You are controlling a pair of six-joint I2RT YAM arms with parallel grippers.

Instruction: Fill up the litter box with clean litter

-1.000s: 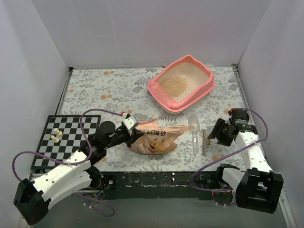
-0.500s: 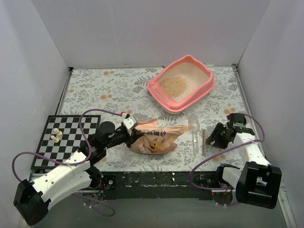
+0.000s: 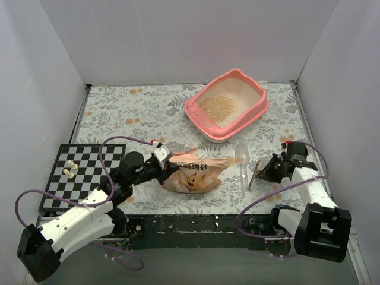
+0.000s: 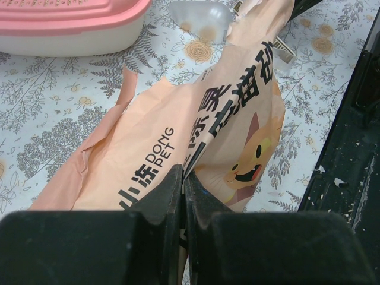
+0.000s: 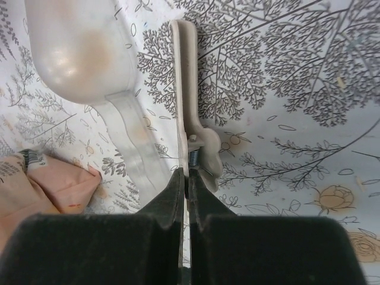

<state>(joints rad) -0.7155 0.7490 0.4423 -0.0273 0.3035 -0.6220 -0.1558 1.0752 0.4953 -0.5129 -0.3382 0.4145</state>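
Three white walls [image 3: 178, 41] enclose floral tabletop [image 3: 130, 113]; left claw [image 4: 183, 178] pinches bag [image 4: 142, 154], right claw [image 5: 185, 178] pinches clip [image 5: 183, 77].

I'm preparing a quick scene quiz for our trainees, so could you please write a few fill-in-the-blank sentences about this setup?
The left gripper is shut on the orange printed ____.
The right gripper is shut on a beige spring ____ beside the clear scoop.
The litter box holding tan litter is ____ outside.
Missing: bag; clip; pink.
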